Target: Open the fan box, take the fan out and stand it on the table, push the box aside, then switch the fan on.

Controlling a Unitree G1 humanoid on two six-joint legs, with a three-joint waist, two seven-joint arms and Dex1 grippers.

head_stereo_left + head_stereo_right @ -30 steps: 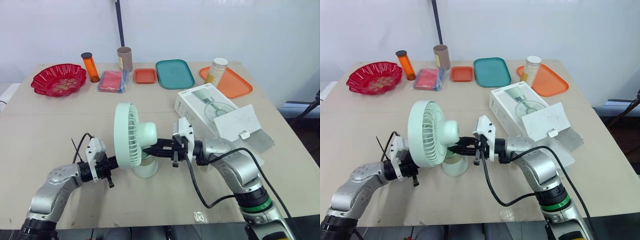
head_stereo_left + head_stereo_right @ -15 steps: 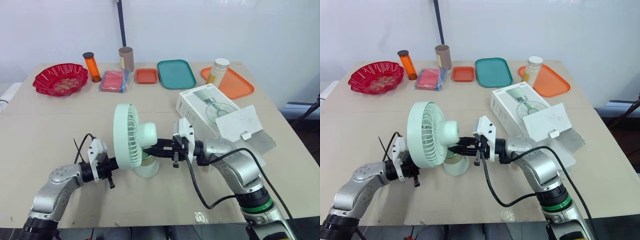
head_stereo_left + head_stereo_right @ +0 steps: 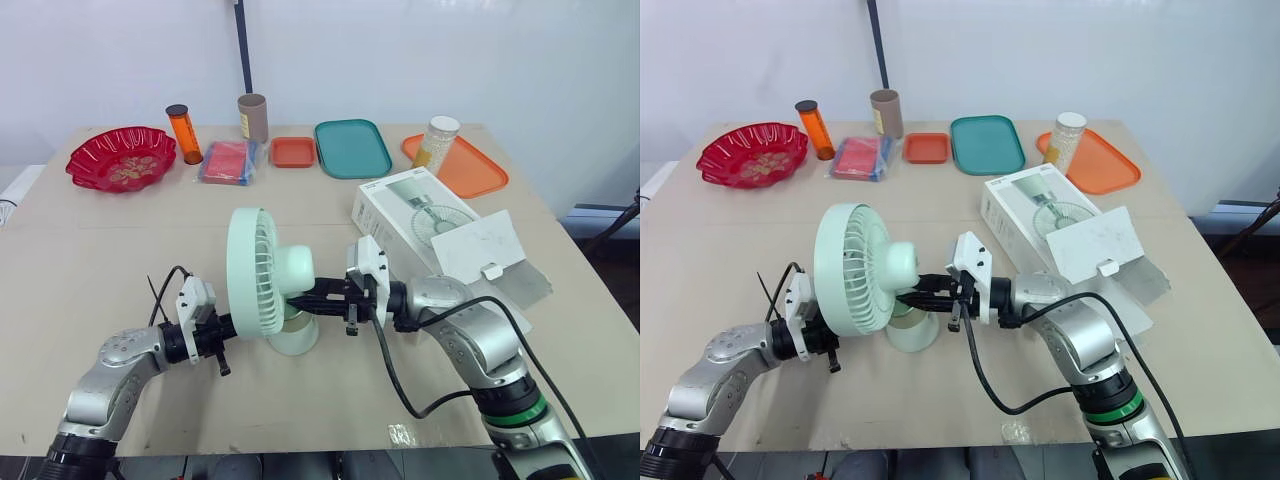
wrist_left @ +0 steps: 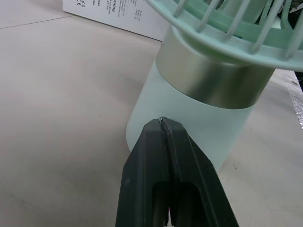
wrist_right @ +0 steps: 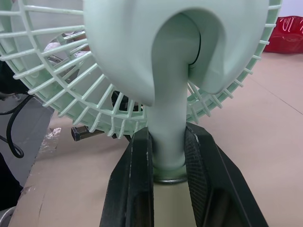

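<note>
The mint-green fan point(image 3: 262, 282) stands upright on the table, its cage facing left. My right gripper point(image 3: 298, 298) reaches in from the right and is shut on the fan's neck just above the base; in the right wrist view the two black fingers point(image 5: 137, 189) press either side of the stem point(image 5: 166, 137). My left gripper point(image 4: 163, 124) comes from the left, shut, with its tips touching the pale base point(image 4: 189, 113) below the silver ring. The white fan box point(image 3: 425, 215) lies to the right with its flap point(image 3: 487, 245) open.
Along the far edge stand a red bowl point(image 3: 120, 158), an orange bottle point(image 3: 181, 133), a brown tube point(image 3: 251, 117), a blue-red packet point(image 3: 228, 161), a small orange tray point(image 3: 293, 151), a teal tray point(image 3: 350, 148) and an orange tray point(image 3: 470, 168) with a jar point(image 3: 436, 143).
</note>
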